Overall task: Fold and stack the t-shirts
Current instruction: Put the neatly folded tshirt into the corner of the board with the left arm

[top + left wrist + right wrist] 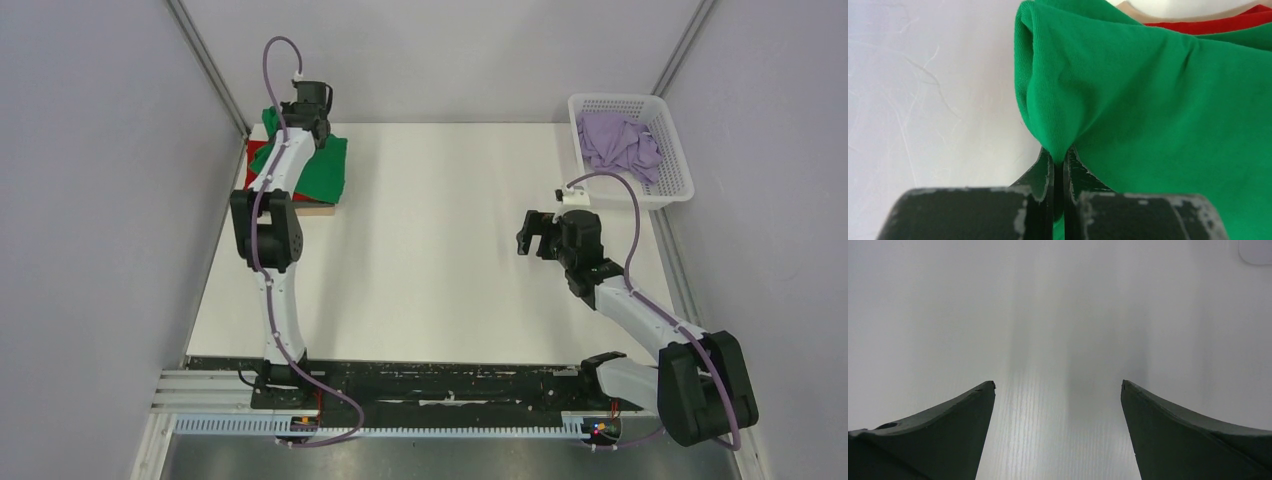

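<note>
We've got the L gripper (1059, 157) clenched on a pinch of the green t-shirt (1158, 125). Jaws nearly touch, w/ a tuck of fabric rising from between them into a rounded fold. The grip sits at the shirt's far-left edge, prob. bc that's the corner to tug so the fold lies square on the stack. The green shirt lies on top of the red t-shirt (257, 160), which peeks out along its left side. Both rest on a tan board (318, 209) at the far-left of the table (440, 260), close to the wall. We read that as the stacking spot.

The R gripper (1058, 390) is released: jaws spread wide, nothing between them, hovering over bare tabletop on the right, well apart from the stack. We judge it's placed to go for the next shirt. The pale lilac t-shirt (618, 140) lies crumpled in the white lattice basket (672, 190) at the far-right corner, not yet folded.

Orientation: the green shirt is a rough rectangle. Its long axis seems to run near-to-far, far end leaning left, tho the L arm covers its middle so we can't be sure. The pinched corner points to the far-left corner. The lilac one is bunched, no clear axis.
</note>
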Controlling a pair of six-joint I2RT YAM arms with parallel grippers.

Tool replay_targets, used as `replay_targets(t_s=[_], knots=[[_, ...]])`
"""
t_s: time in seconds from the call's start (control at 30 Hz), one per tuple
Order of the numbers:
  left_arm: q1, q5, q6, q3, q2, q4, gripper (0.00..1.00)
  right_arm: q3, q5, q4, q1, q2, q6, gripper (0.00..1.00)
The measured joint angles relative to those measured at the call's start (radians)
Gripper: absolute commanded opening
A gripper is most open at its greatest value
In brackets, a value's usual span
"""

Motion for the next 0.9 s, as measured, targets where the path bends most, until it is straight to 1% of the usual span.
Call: replay_targets(t_s=[0.4,0.53,0.6,0.67,0.7,0.73,0.77,0.9], knots=[[0.074,0.042,-0.008,0.002,0.064,0.034,0.03,0.013,0.035,-0.015,0.0,0.021,-0.006,0.98],[0.091,0.049,-0.008,0.002,0.064,0.059,0.12,0.017,0.046,-0.024,0.0,0.03,-0.011,0.98],[0.101,0.048,-0.008,0.002,0.064,0.072,0.24,0.018,0.049,-0.027,0.0,0.033,-0.014,0.98],[0.112,0.048,-0.008,0.002,0.064,0.085,0.5,0.024,0.05,-0.032,0.0,0.038,-0.014,0.98],[0.116,0.048,-0.005,0.002,0.064,0.088,0.74,0.027,0.05,-0.034,0.0,0.04,-0.015,0.98],[0.119,0.046,-0.009,0.002,0.066,0.095,0.93,0.03,0.05,-0.036,0.0,0.042,-0.017,0.98],[0.122,0.044,-0.004,0.002,0.066,0.1,0.99,0.03,0.05,-0.036,0.0,0.042,-0.018,0.98],[0.127,0.03,-0.021,0.012,0.068,0.108,1.0,0.03,0.049,-0.037,0.0,0.042,-0.021,0.98]])
